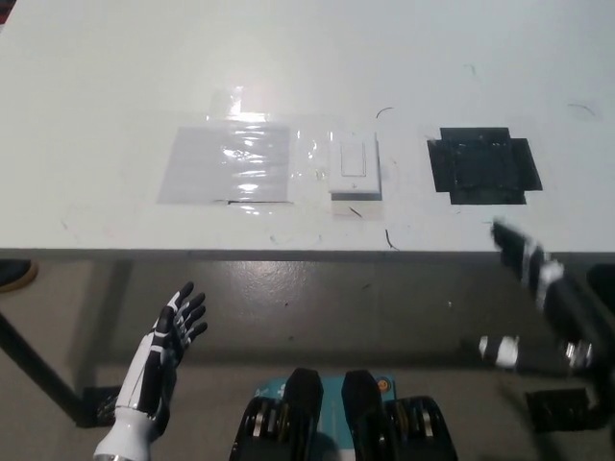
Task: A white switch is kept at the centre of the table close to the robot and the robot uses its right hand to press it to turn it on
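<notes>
The white switch [354, 166] lies flat near the counter's [115, 86] front edge at its middle, easy to reach and uncovered. The black right hand [538, 307] hangs below that edge at the right, fingers spread, empty. The white left hand [163, 346] rests open below, left.

The black right hand [543, 303] is blurred, partly cut off.
</notes>
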Robot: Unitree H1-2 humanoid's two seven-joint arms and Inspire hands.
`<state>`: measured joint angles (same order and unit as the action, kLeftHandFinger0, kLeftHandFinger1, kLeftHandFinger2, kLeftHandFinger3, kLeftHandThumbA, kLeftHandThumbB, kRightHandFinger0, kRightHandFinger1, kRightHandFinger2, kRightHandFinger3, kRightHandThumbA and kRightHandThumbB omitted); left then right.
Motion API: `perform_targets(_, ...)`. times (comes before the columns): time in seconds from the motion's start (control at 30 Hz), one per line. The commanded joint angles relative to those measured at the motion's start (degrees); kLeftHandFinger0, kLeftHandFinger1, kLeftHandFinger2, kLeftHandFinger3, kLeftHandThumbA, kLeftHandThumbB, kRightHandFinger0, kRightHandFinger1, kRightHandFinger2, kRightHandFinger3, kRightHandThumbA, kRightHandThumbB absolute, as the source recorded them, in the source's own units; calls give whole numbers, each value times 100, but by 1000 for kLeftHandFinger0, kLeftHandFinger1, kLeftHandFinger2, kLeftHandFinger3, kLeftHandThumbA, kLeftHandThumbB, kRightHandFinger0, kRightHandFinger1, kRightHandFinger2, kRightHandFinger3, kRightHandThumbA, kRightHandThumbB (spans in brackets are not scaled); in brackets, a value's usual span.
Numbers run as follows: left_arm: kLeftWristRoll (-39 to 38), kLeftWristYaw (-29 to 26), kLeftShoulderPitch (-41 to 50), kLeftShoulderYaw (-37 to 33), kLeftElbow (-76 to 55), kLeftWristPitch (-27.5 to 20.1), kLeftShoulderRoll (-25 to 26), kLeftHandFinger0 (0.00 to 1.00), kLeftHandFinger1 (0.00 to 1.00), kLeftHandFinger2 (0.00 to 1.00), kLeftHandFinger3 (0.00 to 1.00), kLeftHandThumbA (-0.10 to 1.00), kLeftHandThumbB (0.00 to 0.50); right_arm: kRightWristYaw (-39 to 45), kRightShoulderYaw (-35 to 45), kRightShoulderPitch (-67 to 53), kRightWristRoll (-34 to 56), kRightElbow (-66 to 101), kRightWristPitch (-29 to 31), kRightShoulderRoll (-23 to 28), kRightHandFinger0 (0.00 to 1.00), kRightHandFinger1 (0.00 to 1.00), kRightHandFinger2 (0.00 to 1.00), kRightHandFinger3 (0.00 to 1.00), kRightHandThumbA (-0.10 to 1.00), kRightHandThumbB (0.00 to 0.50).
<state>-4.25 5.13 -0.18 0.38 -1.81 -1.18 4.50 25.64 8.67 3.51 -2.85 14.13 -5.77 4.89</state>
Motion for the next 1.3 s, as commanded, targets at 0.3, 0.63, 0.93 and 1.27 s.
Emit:
perform_targets(0.3,-34,57,66,-20,-133,-203,3,1000,1000,1000,1000,1000,21,-883,56,-265,559,-1669,1856,-849,1000,1000,1000,1000,1000,100)
perform_targets(0.63,13,58,123,-39,-203,-166,24,1000,1000,1000,1000,1000,33,-1042,-94,-274,529,-2135,2196,-706,1000,1000,1000,1000,983,119)
perform_targets(0.93,-34,86,83,-43,-178,-200,23,1000,1000,1000,1000,1000,28,-1171,-234,-280,467,-2121,2263,-601,1000,1000,1000,1000,1000,126)
perform_targets(1.27,-25,140,75,-68,-132,-233,48,1000,1000,1000,1000,1000,23,-1267,-298,-266,477,-2186,2358,-529,1000,1000,1000,1000,978,116)
